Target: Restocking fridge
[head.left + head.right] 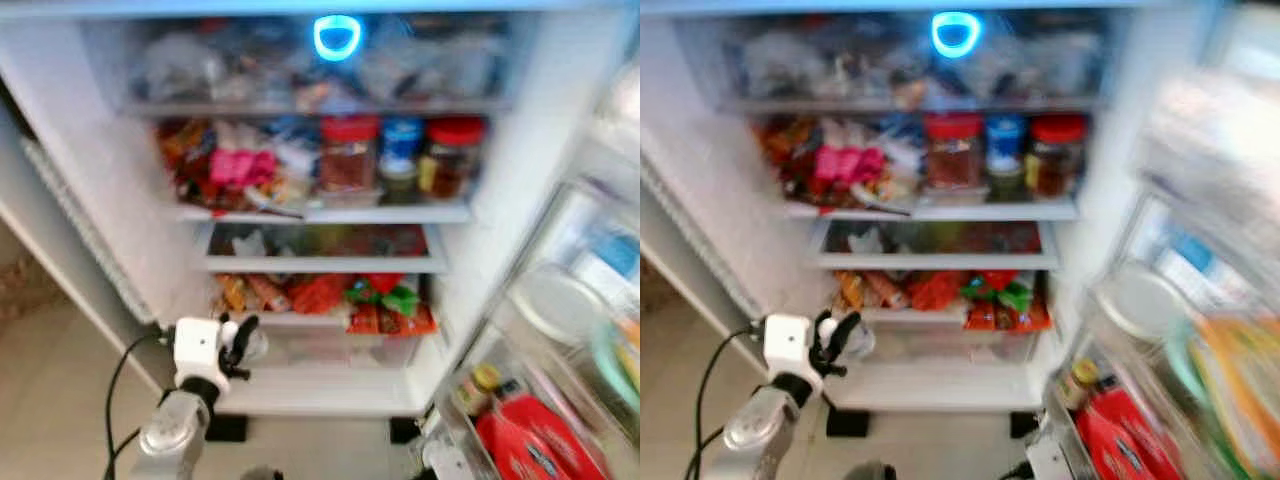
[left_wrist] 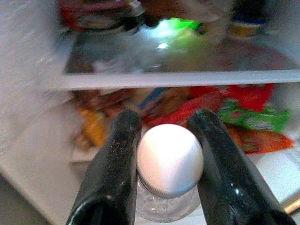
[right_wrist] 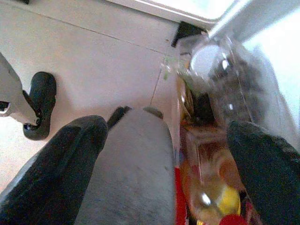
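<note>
Looking into the open fridge (image 1: 90, 190) from the left eye view, the left gripper (image 1: 240, 345) is seen raised at the lower left, just in front of the bottom shelves, w/ a small clear bottle (image 1: 252, 346) between its black fingers. Red-lidded jars (image 1: 348, 155) are lined up on the second shelf beside a blue-lidded one, w/ pink and red packets (image 1: 240, 165) to their left; orange, red and green snack bags (image 1: 385, 305) are laid on a lower shelf. A blue ring light (image 1: 337, 38) glows at the top. Door racks on the right are blurred; a red bag (image 1: 530, 440) is made out low down. In the right eye view the same scene is shown, more smeared on the door side. In the left wrist view the bottle's white cap (image 2: 169, 159) is clamped between both fingers (image 2: 117, 168), clear ribbed neck below it, snack bags behind. In the right wrist view the right gripper (image 3: 178, 164) is held w/ fingers spread wide, nothing between them, above tiled floor (image 3: 93, 61) and next to bottles in the door rack (image 3: 220, 75).
</note>
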Controlling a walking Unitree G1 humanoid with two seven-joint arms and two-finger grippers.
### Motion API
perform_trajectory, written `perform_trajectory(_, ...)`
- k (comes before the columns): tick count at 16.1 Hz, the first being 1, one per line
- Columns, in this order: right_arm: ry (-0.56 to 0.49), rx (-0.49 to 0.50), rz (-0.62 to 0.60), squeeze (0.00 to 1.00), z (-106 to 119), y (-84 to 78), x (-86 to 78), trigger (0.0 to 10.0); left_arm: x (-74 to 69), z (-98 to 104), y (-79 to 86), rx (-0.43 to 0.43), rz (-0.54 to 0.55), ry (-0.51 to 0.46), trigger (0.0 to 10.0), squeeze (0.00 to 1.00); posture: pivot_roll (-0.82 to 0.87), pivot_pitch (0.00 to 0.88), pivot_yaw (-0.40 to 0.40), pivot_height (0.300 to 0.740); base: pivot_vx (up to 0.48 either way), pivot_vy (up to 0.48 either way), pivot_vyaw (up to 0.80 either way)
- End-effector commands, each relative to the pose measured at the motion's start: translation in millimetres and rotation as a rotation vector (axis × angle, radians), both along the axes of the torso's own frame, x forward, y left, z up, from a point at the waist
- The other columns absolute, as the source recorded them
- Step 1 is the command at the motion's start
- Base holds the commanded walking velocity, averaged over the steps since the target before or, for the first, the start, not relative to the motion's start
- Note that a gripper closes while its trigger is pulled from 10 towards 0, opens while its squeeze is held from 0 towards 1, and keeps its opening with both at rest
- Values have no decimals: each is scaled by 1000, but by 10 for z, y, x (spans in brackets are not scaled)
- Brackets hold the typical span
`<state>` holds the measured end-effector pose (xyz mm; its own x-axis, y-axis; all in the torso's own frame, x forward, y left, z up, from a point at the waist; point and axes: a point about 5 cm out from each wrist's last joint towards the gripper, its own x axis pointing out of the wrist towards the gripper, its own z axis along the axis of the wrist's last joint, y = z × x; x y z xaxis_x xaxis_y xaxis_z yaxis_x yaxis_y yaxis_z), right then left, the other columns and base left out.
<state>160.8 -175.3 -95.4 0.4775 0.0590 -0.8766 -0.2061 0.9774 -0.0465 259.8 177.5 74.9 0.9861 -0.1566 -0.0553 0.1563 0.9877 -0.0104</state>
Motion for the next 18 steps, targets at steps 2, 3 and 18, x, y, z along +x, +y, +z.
perform_trajectory(2,-5,-1,0,0,6,9,16,10000,-16,-13,54,20,19,7,10000,0,38,70,-7,656,317,0,0)
perform_trajectory(3,-5,-1,0,0,6,8,16,10000,-15,-12,55,21,20,6,10000,0,37,70,-7,656,315,0,0)
perform_trajectory(18,-1,1,18,0,7,10,17,10000,119,220,23,243,-62,-85,10000,0,35,75,-10,656,264,0,0)
